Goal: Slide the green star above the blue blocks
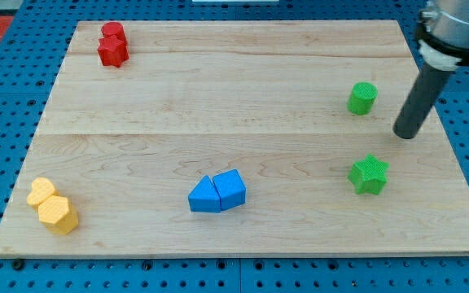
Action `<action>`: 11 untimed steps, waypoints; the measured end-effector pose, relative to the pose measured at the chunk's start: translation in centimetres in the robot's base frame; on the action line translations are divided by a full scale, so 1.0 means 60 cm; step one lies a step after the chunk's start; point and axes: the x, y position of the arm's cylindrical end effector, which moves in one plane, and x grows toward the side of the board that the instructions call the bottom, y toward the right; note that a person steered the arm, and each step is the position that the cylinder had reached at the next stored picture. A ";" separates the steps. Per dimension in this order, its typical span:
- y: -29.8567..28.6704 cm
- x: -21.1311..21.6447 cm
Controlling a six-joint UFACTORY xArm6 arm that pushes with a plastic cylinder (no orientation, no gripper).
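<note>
The green star (370, 175) lies on the wooden board at the view's right, lower half. Two blue blocks touch each other near the bottom middle: a blue triangle (203, 196) on the left and a blue block (230, 189) on the right. My tip (406, 134) is on the board above and to the right of the green star, apart from it. It stands to the lower right of a green cylinder (362, 98).
Two red blocks (113, 44) sit together at the top left. Two yellow blocks (52, 205) sit together at the bottom left. The board (243, 122) rests on a blue pegboard; its right edge is close to my tip.
</note>
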 end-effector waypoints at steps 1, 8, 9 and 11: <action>0.014 0.016; -0.238 0.138; -0.359 0.092; -0.451 -0.038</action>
